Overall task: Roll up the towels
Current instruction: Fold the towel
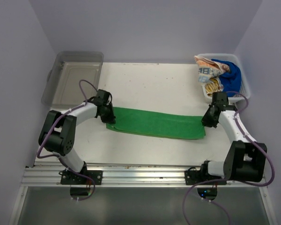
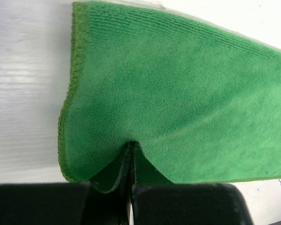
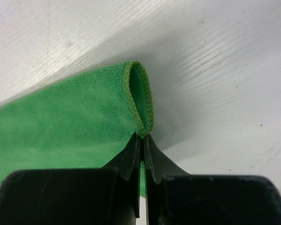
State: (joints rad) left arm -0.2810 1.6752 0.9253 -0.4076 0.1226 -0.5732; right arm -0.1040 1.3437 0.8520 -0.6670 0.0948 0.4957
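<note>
The bright green towel (image 1: 157,123) lies folded into a long strip across the middle of the white table (image 1: 150,79). My left gripper (image 1: 110,116) is shut on its left end; the left wrist view shows the green towel (image 2: 178,103) pinched between the jaws. My right gripper (image 1: 207,121) is shut on its right end, where the green towel's hem (image 3: 139,101) curls up between the jaws. The orange-and-white towel (image 1: 207,68), the deep blue towel (image 1: 230,75) and the yellow-tan towel (image 1: 213,85) lie heaped in a white basket (image 1: 246,86) at the back right.
A clear plastic bin (image 1: 75,75) stands at the back left of the table. A metal rail (image 1: 131,176) with both arm bases runs along the near edge. Walls close in the back and sides.
</note>
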